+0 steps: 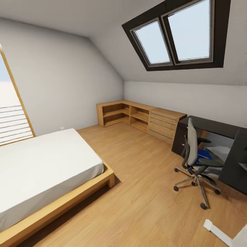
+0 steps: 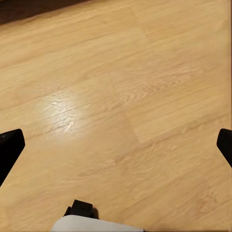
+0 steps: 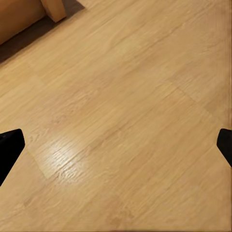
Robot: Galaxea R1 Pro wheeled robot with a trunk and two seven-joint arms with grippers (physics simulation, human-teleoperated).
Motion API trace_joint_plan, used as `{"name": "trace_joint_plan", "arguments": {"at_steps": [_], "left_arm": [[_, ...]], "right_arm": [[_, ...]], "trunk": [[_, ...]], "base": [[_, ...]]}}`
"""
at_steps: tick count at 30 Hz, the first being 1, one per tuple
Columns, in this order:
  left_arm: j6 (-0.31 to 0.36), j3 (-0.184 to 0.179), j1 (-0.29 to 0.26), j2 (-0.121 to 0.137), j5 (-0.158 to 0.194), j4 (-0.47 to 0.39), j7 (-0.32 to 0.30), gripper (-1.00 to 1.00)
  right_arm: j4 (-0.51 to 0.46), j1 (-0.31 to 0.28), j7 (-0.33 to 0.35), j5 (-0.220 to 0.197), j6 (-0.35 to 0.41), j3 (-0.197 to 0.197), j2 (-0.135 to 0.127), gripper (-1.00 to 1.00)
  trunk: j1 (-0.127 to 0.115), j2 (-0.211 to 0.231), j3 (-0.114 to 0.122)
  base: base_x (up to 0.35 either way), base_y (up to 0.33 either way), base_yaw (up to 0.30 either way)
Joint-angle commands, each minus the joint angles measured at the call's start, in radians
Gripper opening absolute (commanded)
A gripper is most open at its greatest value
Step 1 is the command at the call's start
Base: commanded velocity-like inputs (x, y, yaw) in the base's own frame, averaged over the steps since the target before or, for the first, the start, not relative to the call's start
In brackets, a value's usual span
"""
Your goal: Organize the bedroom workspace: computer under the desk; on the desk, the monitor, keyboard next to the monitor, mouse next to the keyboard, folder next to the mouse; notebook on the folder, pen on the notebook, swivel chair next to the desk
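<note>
The grey swivel chair [image 1: 193, 148] stands on the wood floor in front of the dark desk [image 1: 210, 125] at the right of the head view. A blue folder [image 1: 203, 154] lies on its seat. A pale object [image 1: 243, 166], cut off by the picture's edge, rests on the desk's near part; I cannot tell what it is. My left gripper [image 2: 116, 147] is open above bare floor, its dark fingertips [image 2: 9, 147] far apart. My right gripper [image 3: 116, 145] is open too, with nothing between its fingers.
A low bed [image 1: 44, 164] with a white mattress and wooden frame fills the left. Wooden shelves and drawers [image 1: 144, 118] run along the far wall under a roof window. Wood floor [image 1: 137, 178] lies open between bed and chair. The bed's leg [image 3: 53, 8] shows near my right gripper.
</note>
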Motion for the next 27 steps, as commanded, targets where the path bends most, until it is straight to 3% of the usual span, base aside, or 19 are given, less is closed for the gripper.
{"name": "trace_joint_plan", "arguments": {"at_steps": [1,27], "left_arm": [[-0.003,-0.002,-0.001,0.000,0.006,0.000,0.000,1.00],[-0.003,-0.002,-0.001,0.000,0.008,0.002,0.002,1.00]], "right_arm": [[0.001,-0.001,0.002,-0.011,-0.004,0.005,-0.001,1.00],[0.005,-0.001,0.002,-0.003,-0.015,0.010,0.004,1.00]], "trunk": [[0.000,-0.001,-0.003],[0.000,-0.001,-0.037]], "base": [[0.000,0.000,-0.187],[0.000,0.000,-0.181]]}}
